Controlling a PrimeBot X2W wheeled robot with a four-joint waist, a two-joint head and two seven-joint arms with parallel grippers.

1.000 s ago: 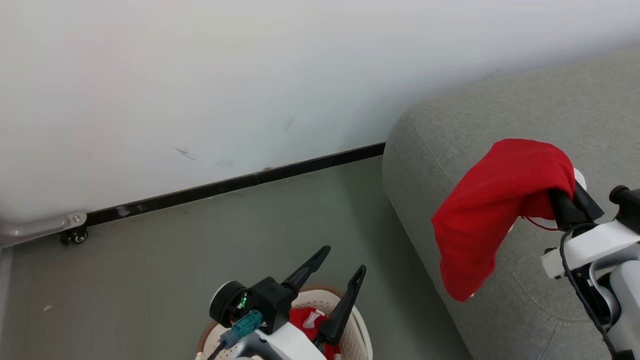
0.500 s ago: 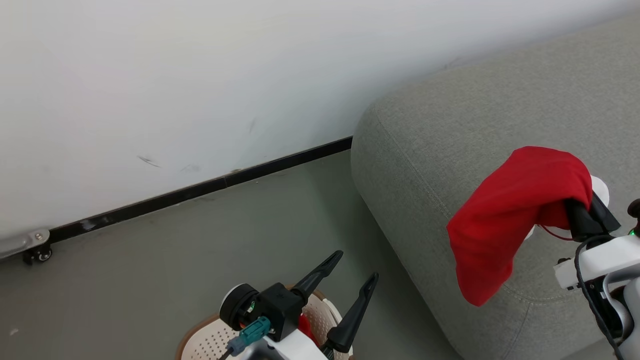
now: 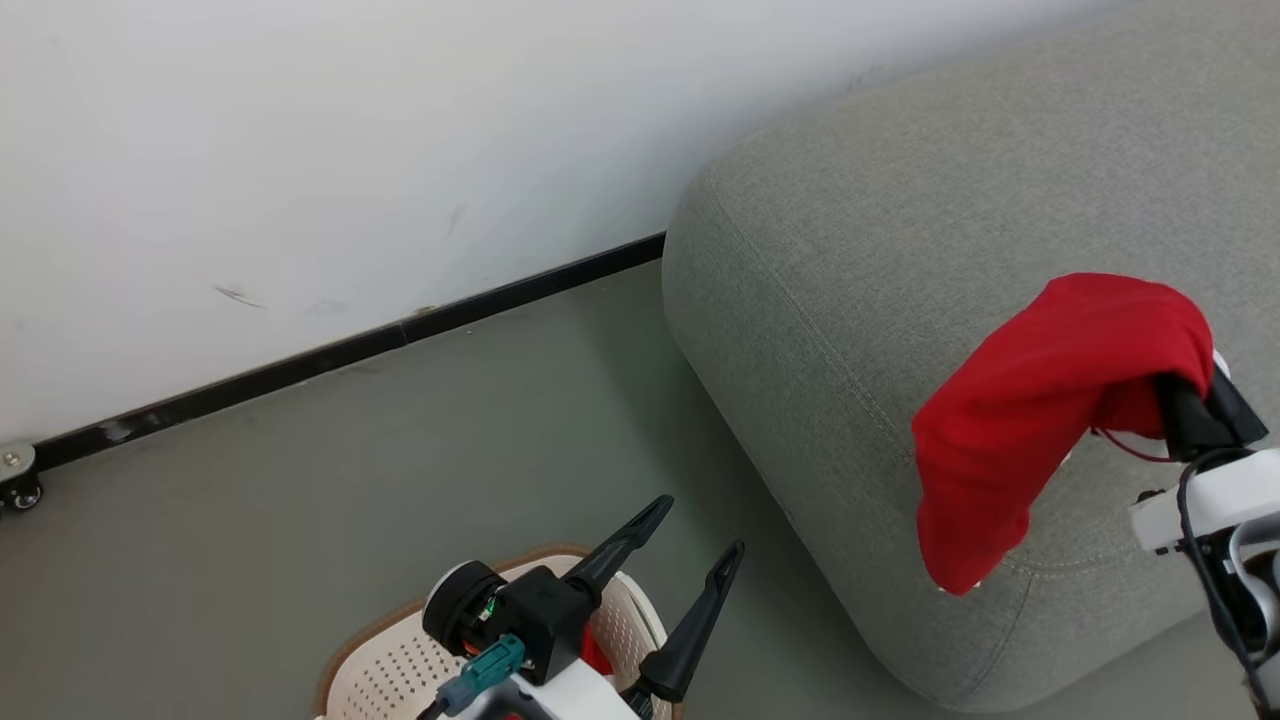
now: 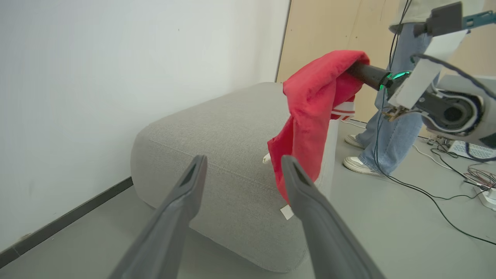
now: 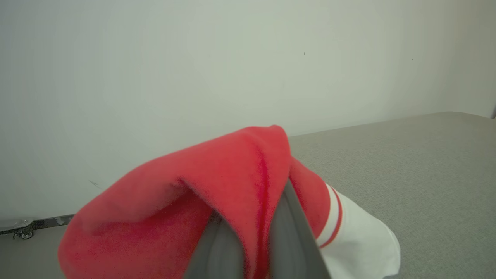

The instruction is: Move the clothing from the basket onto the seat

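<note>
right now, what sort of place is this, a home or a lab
Probably a test room staged as a home corner: a grey sofa and laundry basket sit on a hard grey floor, loose cables lie by a power strip, and a plain board partition stands behind.

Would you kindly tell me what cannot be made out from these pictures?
Basket contents, head view: left gripper and the bottom edge hide most of it.
Right gripper fingertips, right wrist view: wrapped in the red garment.
Person, left wrist view: cut off above the waist by the top edge.
</note>
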